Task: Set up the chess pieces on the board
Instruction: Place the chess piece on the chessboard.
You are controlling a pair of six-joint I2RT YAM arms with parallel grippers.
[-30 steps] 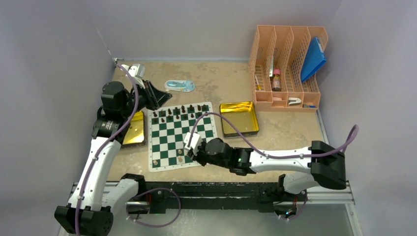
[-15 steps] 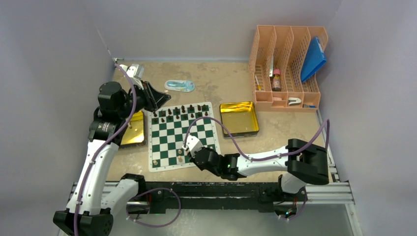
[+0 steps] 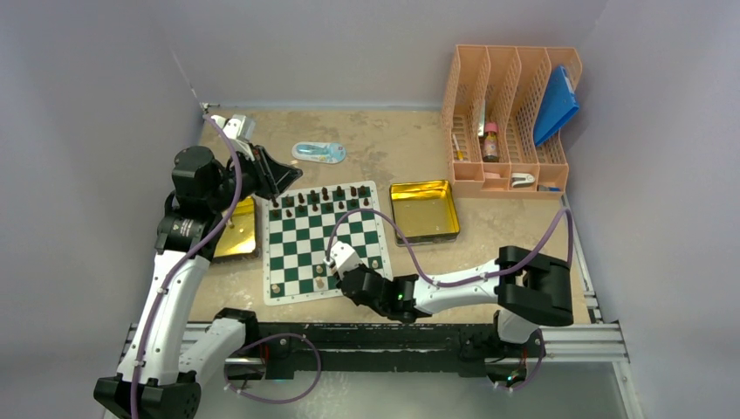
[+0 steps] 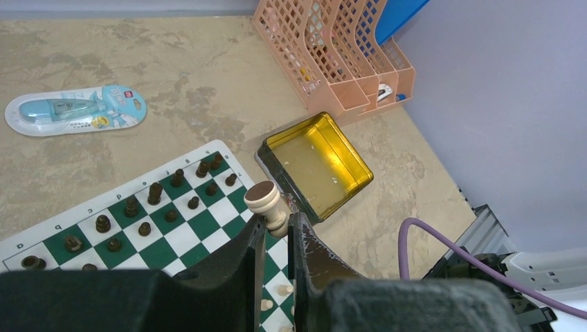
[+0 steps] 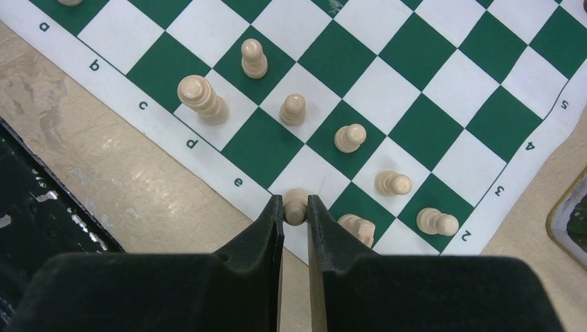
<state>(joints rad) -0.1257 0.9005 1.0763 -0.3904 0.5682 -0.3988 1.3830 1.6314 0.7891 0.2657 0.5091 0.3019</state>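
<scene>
At the left, a cream piece (image 4: 265,202) is being gripped between the closed fingers of the left gripper (image 4: 277,225), its dark base pointing away from them, over the far left corner of the board (image 3: 301,237). Dark pieces (image 3: 325,194) are being shown lined up along the board's two far rows. Further right, a second cream piece (image 5: 296,200) is being clamped by the right gripper (image 5: 295,211) on the near edge row beside the letter e, cream pawns (image 5: 349,137) standing just beyond.
</scene>
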